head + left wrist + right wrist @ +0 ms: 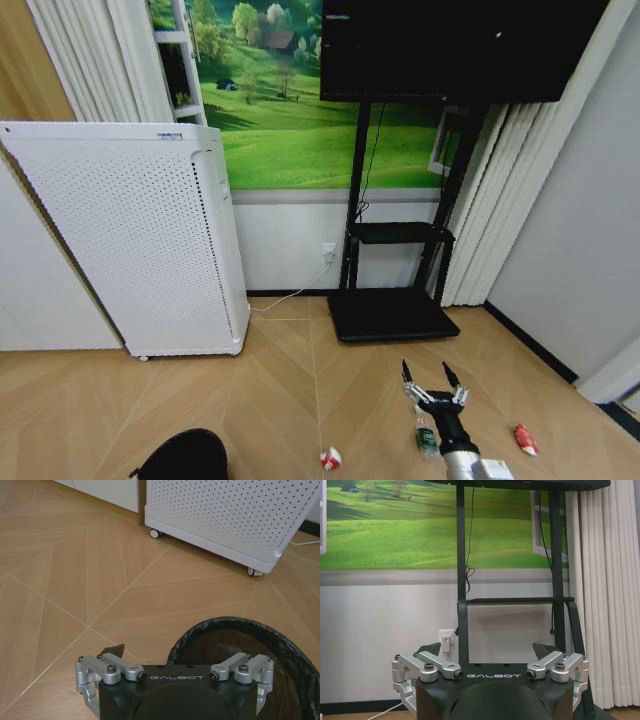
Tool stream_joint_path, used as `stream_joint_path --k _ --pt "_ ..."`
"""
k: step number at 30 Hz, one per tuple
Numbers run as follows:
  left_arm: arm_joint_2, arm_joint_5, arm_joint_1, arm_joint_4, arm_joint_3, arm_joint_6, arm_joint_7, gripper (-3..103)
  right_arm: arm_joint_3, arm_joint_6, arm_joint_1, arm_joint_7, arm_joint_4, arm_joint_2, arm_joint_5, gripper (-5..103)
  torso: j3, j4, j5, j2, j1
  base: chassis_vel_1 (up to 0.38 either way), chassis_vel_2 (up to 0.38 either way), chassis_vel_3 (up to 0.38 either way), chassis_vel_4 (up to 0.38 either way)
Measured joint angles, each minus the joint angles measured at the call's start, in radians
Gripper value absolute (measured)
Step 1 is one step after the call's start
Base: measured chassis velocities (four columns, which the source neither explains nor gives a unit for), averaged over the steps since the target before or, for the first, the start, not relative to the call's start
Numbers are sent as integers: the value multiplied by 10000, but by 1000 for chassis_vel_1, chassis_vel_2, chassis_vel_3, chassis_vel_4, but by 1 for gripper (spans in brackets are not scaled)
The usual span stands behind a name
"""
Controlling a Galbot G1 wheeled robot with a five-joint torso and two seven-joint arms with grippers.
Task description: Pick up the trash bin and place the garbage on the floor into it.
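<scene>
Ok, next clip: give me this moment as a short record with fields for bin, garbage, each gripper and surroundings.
trash bin: black trash bin on the wooden floor, at the robot's left
garbage: red-and-white scrap, green-labelled bottle, red wrapper, all on the floor
left gripper: left gripper open, over the bin's rim
right gripper: right gripper open, raised above the bottle
surroundings: white perforated unit, black TV stand

right gripper (432, 379) — jaws apart — above bottle (426, 438)

We see bare wooden floor (300, 380) stretching open between the white perforated cabinet (140, 240) on our left and the black TV stand (395, 310) ahead. Beside our spread-fingered right gripper (432, 378), the bottle (426, 438), red-and-white scrap (330, 459) and red wrapper (524, 438) lie well apart, each reachable from above.
</scene>
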Motion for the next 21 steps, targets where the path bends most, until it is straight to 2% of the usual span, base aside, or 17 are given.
stream_joint_path --k 5,9,14,21 --pt "81 -232 330 100 87 -30 94 100 -24 13 43 18 -105 -20 6 100 6 -1 1 8 3 0 0 0 0" --pt "200 -26 384 383 88 -257 250 100 -14 40 56 31 -214 -47 7 100 8 0 0 12 4 0 0 0 0" --pt "319 257 -64 966 346 -294 382 100 -52 41 68 34 -228 -49 2 100 12 0 -1 17 7 0 0 0 0" --pt "552 441 -831 1727 676 43 625 100 -87 63 24 -19 -137 -49 -40 100 15 -1 -1 21 9 0 0 0 0"
